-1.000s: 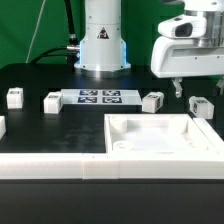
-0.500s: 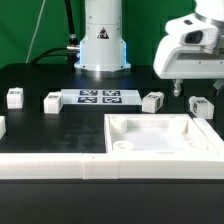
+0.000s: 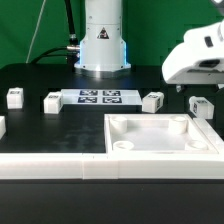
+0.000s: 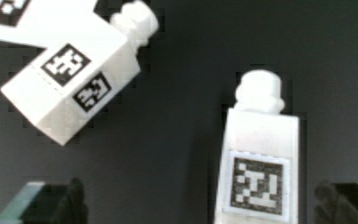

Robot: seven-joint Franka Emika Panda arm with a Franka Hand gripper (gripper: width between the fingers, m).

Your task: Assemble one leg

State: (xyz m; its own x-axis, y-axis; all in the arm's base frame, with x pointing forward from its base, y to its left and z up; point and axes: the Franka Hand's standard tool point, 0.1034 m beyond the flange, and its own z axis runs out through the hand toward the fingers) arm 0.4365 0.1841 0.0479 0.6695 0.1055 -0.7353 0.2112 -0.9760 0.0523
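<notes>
Gripper (image 4: 197, 203) released, fingers (image 4: 51, 200) wide apart and empty, over the worktop (image 4: 318, 50); the leg (image 4: 259, 150) lies below, between the fingers, nearer one of them.

The arm's base (image 3: 102, 45) is a glossy white column with a black triangular mark (image 3: 103, 33). Black cables (image 3: 68, 22) run beside it. The wrist casing (image 3: 198, 55) is smooth, rounded and white. The fingers (image 4: 48, 203) are dark.
</notes>
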